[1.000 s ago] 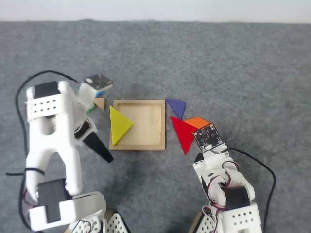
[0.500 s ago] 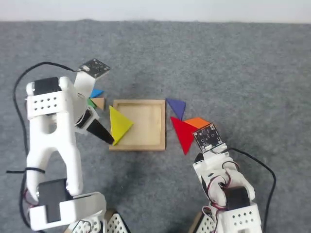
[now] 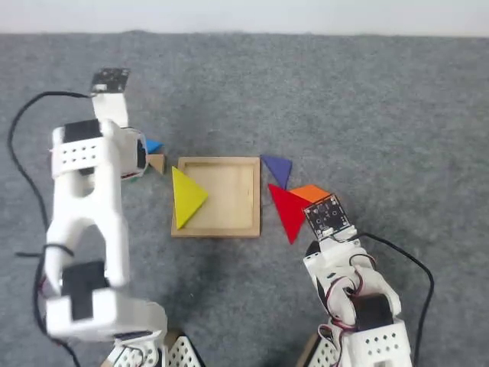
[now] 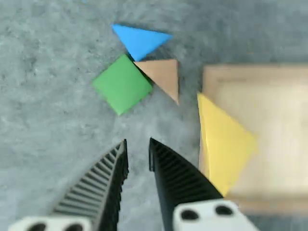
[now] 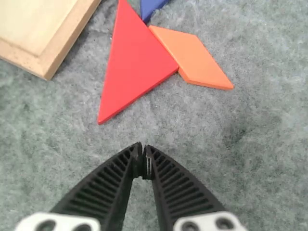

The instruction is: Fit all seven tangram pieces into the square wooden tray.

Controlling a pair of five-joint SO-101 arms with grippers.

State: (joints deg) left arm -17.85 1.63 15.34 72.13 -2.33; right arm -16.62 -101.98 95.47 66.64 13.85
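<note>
Nearest, for the right gripper (image 5: pixel 143 146): tips pressed together, nothing held, low over the grey carpet (image 5: pixel 269 144). Just beyond, a red triangle (image 5: pixel 132 62) flat on the carpet, touching an orange parallelogram (image 5: pixel 192 57); at its far tip, a dark blue triangle (image 5: pixel 153 6). For the left gripper (image 4: pixel 138 142): a narrow gap between the tips, empty. Ahead of it, a green square (image 4: pixel 122 84), a tan triangle (image 4: pixel 163 77) and a blue triangle (image 4: pixel 142 39), clustered corner to corner just beside the square wooden tray (image 4: pixel 250 72). In the tray, along the side toward the left arm, one yellow triangle (image 4: pixel 224 144), overlapping the rim.
</note>
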